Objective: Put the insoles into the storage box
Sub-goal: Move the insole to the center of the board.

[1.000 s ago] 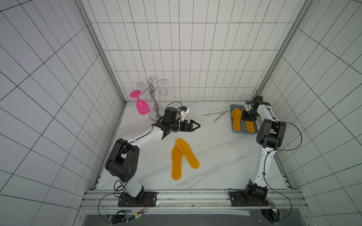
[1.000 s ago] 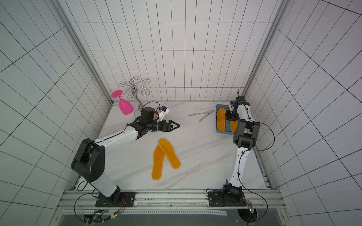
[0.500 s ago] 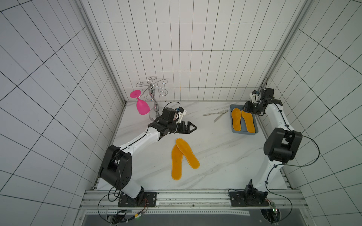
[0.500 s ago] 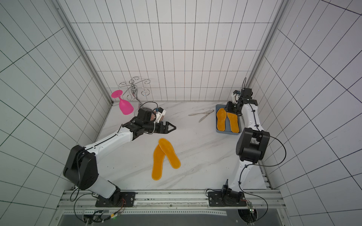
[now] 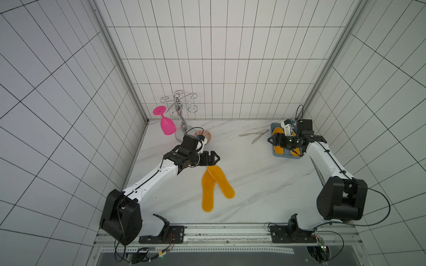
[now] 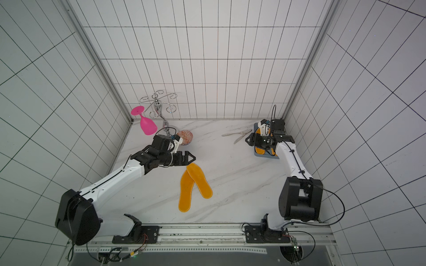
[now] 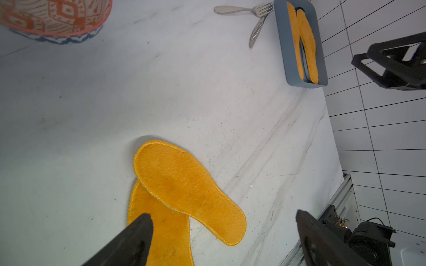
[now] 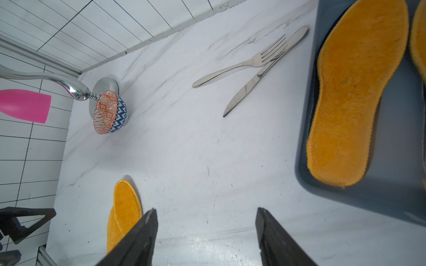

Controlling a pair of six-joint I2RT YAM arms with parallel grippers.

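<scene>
Two loose insoles lay flat on the table (image 5: 253,184), well apart from the box (image 7: 283,46), out on its left-arm side and nearer the front rail (image 5: 230,233). The upper insole (image 5: 220,183) crossed over the lower insole (image 5: 207,198) at the ends farthest from the rail, making a narrow V that opened toward the rail. Both were orange-yellow w/ a fuzzy top and stitched rim, no curl or fold visible. The upper one's long axis ran diagonally, w/ its rail end swung toward the box side.

The left gripper (image 5: 216,158) hung just beyond the crossed ends, above the table, jaws wide apart w/ nothing btwn them. That arm was far nearer the pair than the right. The next pick prob. means dropping onto the crossed end and taking the upper one first, since it pinned the lower.

Inside the box a pair (image 8: 355,99) lay side by side, lengthwise. A dark layer showed under it, prob. black insoles, couldn't confirm. The right gripper (image 8: 206,211) sat over the box's edge on the left-arm side, jaws apart and empty.

A fork (image 8: 242,64) and knife (image 8: 258,76) lay just beside the box. A bowl (image 8: 110,112) sat well apart from it.
</scene>
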